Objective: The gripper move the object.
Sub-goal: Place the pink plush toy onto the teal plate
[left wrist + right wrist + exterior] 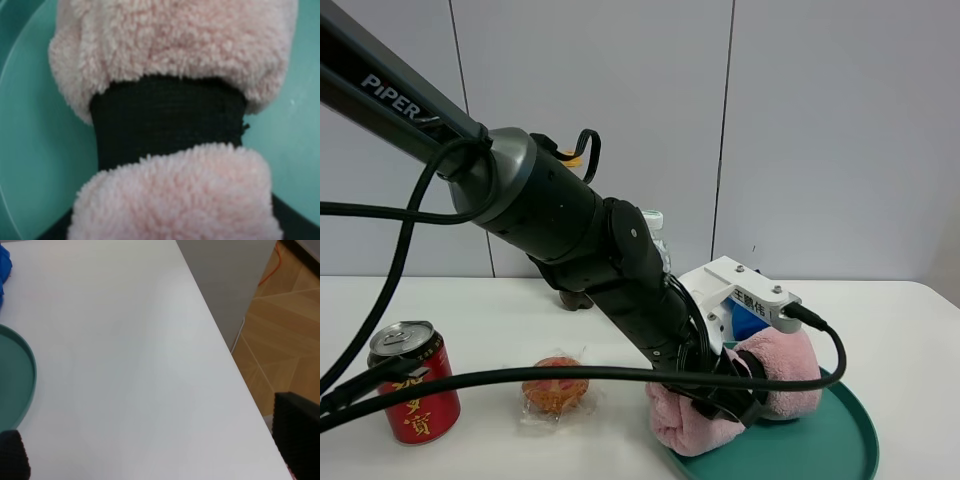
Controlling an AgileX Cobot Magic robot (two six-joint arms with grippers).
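Left pincer of the black arm sits at the middle of the fluffy pink rolled towel. The towel lies inside the round teal plastic tray on the white table, at the right of the exterior view. The left wrist view shows the towel's black elastic band with a pink lobe on each side. Dark finger shapes at two frame corners flank one lobe, but whether the left pincer is pinching the towel or only straddling it cannot be told. The right pincer is spread wide over bare table beside the tray rim, with nothing between its fingers. Likely hazards: (a) the pile is soft and compressible, so a grip taken on a lobe rather than on the band may let the towel slide out on lifting; (b) a low lift could catch a trailing lobe on the raised rim and drag or tip the tray; (c) the white housing stands just in front of the small blue rolled cloth, which a backward swing might push; (d) the black cable passes close over the plastic-wrapped round pastry and by the red drinks can, so a sweep toward that side could snag and topple the can.
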